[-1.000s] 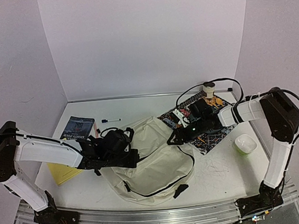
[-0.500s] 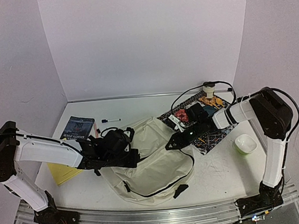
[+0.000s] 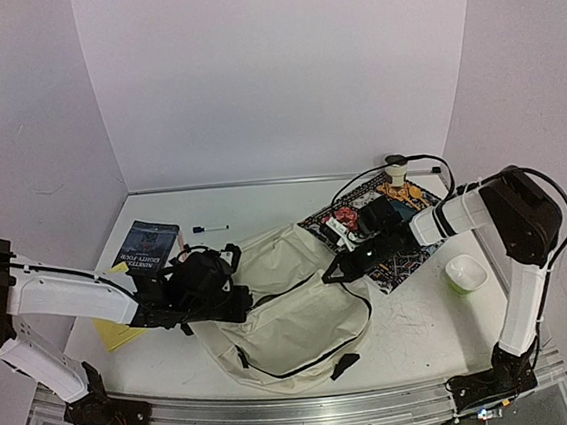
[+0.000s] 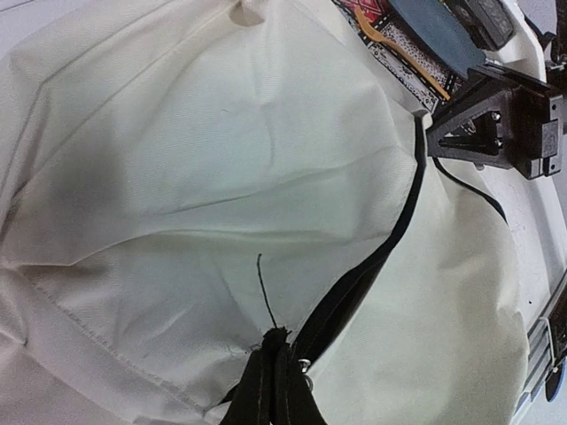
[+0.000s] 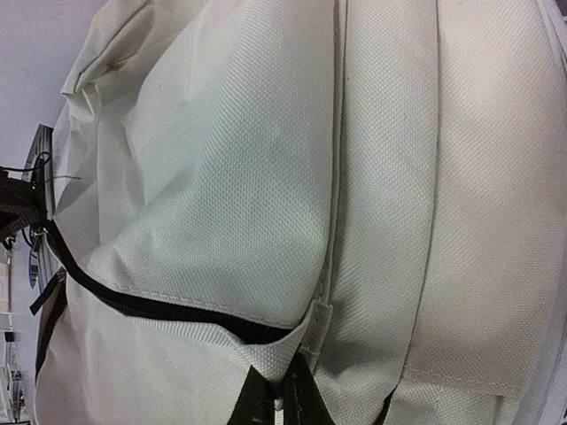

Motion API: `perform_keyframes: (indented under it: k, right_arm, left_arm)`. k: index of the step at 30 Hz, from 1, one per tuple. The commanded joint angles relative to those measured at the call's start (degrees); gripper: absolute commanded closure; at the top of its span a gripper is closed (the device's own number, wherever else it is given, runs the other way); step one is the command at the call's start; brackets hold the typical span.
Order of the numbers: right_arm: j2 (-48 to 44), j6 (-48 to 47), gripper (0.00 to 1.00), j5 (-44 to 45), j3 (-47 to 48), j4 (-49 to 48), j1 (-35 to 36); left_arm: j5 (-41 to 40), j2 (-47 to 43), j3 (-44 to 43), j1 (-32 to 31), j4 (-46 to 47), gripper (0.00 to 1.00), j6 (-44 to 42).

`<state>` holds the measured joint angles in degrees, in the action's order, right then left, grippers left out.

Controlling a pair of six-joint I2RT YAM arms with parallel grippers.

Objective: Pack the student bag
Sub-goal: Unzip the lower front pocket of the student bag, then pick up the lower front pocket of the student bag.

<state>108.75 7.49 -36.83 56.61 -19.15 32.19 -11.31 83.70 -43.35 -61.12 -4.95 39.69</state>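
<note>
The right tool (image 5: 283, 382), pinching the student bag (image 5: 266, 177), is mostly cropped.

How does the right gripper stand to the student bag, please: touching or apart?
Touching. The right wrist view shows the right gripper shut on the student bag, its tips pinching fabric beside the black zipper.

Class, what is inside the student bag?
The student bag shows only a dark slit at its part-open zipper; cream fabric covers the rest, so any contents are hidden.
</note>
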Motion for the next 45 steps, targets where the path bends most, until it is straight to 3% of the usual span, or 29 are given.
perform_keyframes:
  k: [1,11,16,20,24,31,38,45]
  right_arm:
    - [-5.07,-0.18,1.0,3.38,-1.92,1.3,-2.35]
    - [-6.62,2.46,1.0,8.73,-2.96,1.43,-4.66]
    - [-6.11,2.2,1.0,5.5,-2.14,1.48,-4.65]
    - [-5.72,1.77,1.0,3.57,-1.73,1.62,-4.57]
    - [-6.4,1.37,0.96,3.11,-1.88,1.86,-4.13]
    - [-10.41,0.73,0.69,6.36,-2.5,4.75,-2.97]
    - [-17.21,5.23,0.44,13.76,-4.26,7.02,-1.41]
    - [-21.2,9.66,0.36,16.77,-6.33,6.35,1.41]
  left_arm:
    - [-3.25,-5.89,3.57,-0.26,-4.47,1.0,2.07]
    - [-4.97,-8.41,12.45,-0.22,-6.44,1.0,8.79]
    - [-4.45,-7.91,12.82,-0.22,-5.79,1.0,9.13]
    - [-4.53,-8.83,11.0,-0.23,-5.06,0.87,6.57]
    - [-5.5,-11.58,9.14,-0.22,-4.79,0.68,2.81]
    - [-7.14,-15.09,5.98,-0.22,-4.8,0.41,-1.51]
    - [-5.46,-7.69,-1.65,-0.22,-4.9,0.23,-11.36]
    - [-3.12,4.34,-11.05,-0.22,-5.55,0.16,-23.28]
